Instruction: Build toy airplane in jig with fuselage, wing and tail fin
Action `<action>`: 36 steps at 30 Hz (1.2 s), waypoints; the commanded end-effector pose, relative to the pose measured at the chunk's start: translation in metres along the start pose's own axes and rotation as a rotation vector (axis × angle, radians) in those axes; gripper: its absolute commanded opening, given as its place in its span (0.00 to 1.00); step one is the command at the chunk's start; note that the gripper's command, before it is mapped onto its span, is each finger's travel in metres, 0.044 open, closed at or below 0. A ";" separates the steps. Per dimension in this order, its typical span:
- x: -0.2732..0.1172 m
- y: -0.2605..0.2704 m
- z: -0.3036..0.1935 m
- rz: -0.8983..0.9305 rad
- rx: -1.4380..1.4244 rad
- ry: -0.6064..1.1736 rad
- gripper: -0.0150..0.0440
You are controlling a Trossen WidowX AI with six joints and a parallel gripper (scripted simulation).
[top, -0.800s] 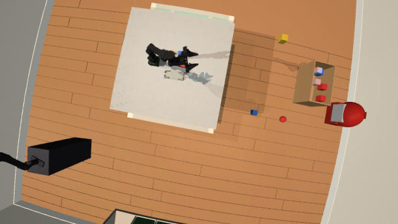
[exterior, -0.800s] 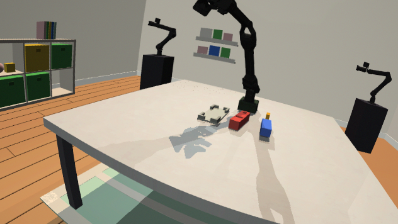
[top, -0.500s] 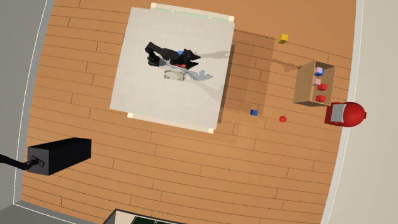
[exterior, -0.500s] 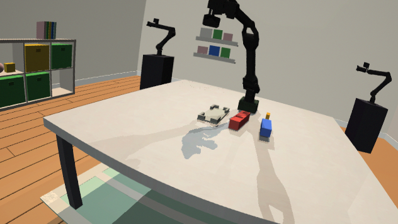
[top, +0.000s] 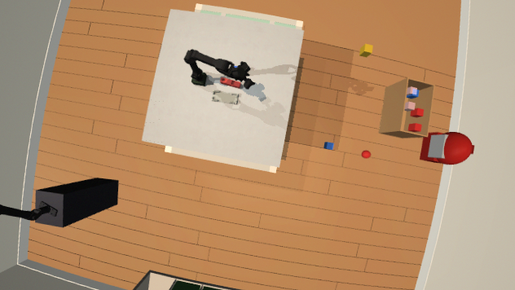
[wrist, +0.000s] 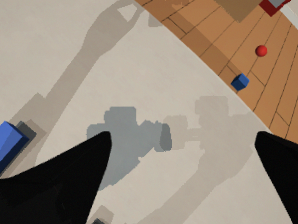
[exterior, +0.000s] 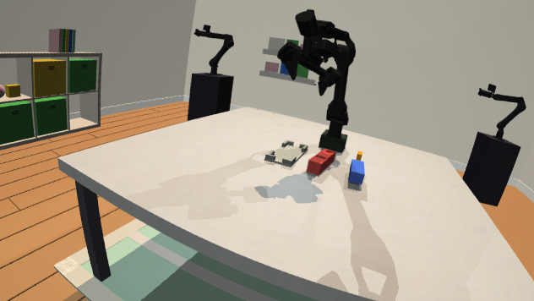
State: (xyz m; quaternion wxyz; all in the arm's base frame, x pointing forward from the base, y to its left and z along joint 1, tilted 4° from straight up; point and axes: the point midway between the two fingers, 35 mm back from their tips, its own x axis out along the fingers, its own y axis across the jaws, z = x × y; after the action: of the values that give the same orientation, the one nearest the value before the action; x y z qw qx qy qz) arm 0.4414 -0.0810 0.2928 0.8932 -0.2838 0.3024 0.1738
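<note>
The red fuselage (top: pixel 230 82) (exterior: pixel 320 162) lies on the table beside the jig, with sockets in its top. The pale grey-green jig (top: pixel 225 98) (exterior: pixel 287 153) holds nothing. The blue wing (exterior: pixel 356 171) (wrist: pixel 9 144) lies on the fuselage's other side; the arm partly hides it in the top view. A small orange piece, apparently the tail fin (exterior: pixel 359 155), is behind the wing and hidden in the top view. My gripper (top: pixel 248 76) (exterior: pixel 307 86) (wrist: pixel 184 138) is wide open and empty, high above the table, out past the parts.
The table (top: pixel 204 130) (exterior: pixel 169 148) has its edge at the upper right of the wrist view. The arm's base (top: pixel 199 79) (exterior: pixel 333 140) stands close behind the parts. A blue cube (top: pixel 328 146) (wrist: pixel 240 82) and a red ball (top: pixel 366 154) (wrist: pixel 261 51) lie on the floor.
</note>
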 end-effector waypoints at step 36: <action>0.034 0.223 -0.182 0.052 0.872 0.804 1.00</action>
State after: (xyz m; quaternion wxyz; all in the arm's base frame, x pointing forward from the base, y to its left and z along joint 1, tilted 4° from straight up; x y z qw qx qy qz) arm 0.2820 -0.0139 0.0751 0.7449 0.0730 0.6602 -0.0620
